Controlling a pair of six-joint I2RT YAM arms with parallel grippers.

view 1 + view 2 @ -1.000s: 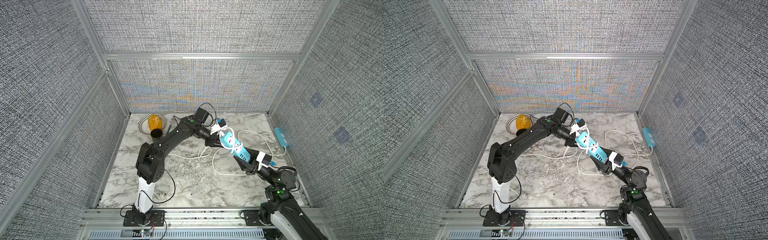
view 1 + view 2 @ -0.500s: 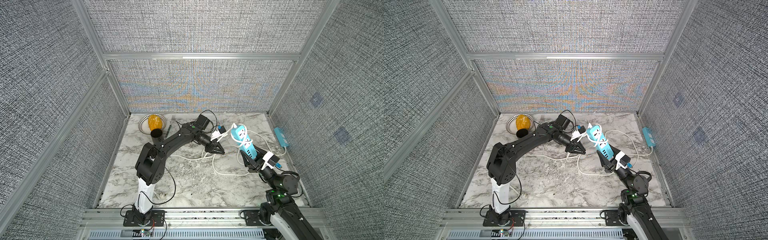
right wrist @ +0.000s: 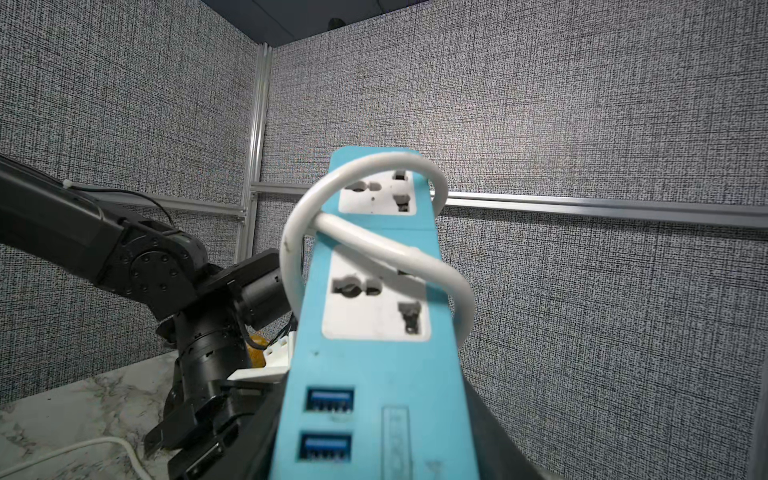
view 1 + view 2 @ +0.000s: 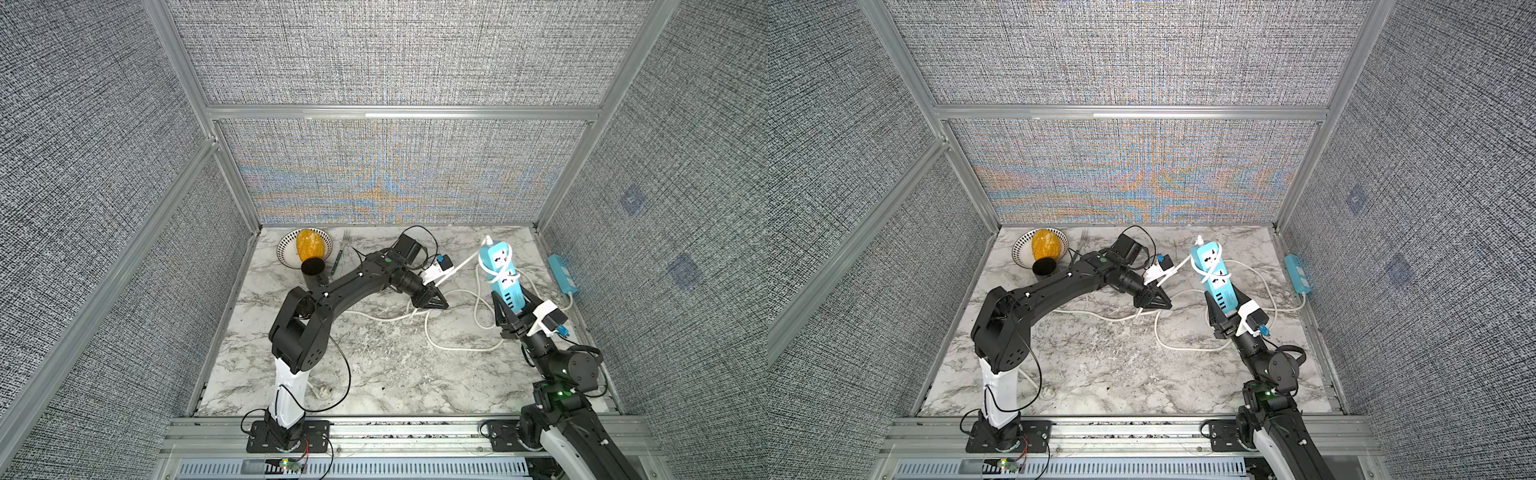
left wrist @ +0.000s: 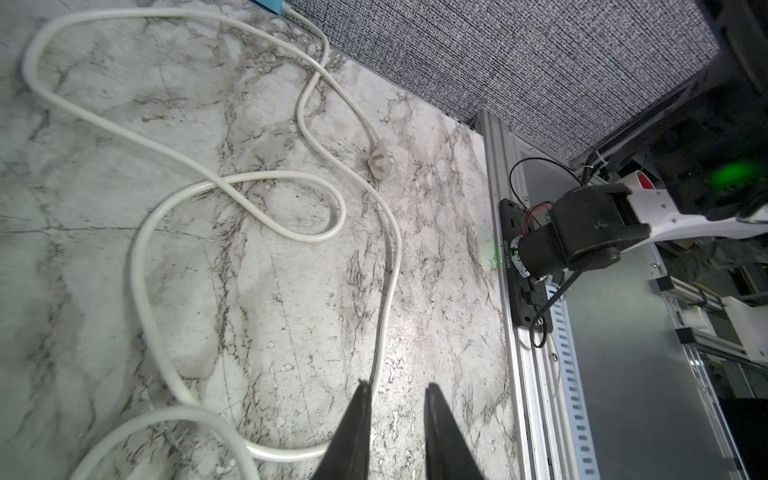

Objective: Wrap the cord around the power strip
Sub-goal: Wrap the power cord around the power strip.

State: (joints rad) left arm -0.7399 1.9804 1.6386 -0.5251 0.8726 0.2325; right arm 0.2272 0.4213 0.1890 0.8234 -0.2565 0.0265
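A blue power strip (image 4: 500, 270) (image 4: 1214, 274) stands tilted above the table. My right gripper (image 4: 513, 307) (image 4: 1225, 307) is shut on its USB end. In the right wrist view the strip (image 3: 374, 361) fills the middle, clamped in the gripper (image 3: 374, 457), and the white cord (image 3: 374, 245) crosses its sockets in two loops. The remaining cord (image 4: 457, 347) (image 4: 1183, 348) lies in loose curves on the marble. To the strip's left, my left gripper (image 4: 442, 305) (image 4: 1167, 306) hangs over the table. Its jaws (image 5: 399, 386) stand narrowly open well above bare marble, with a cord (image 5: 386, 291) running beside one finger.
A striped bowl (image 4: 286, 249) with a yellow object, a black cup (image 4: 312, 266) and a fork (image 4: 338, 253) sit at the back left. A second blue strip (image 4: 562, 274) lies along the right wall. A white plug (image 5: 379, 166) rests on the marble.
The right arm has swung the strip rightward and more upright. The left gripper has come away from the strip's top end, dropped toward the table, and its jaws have narrowed a little.
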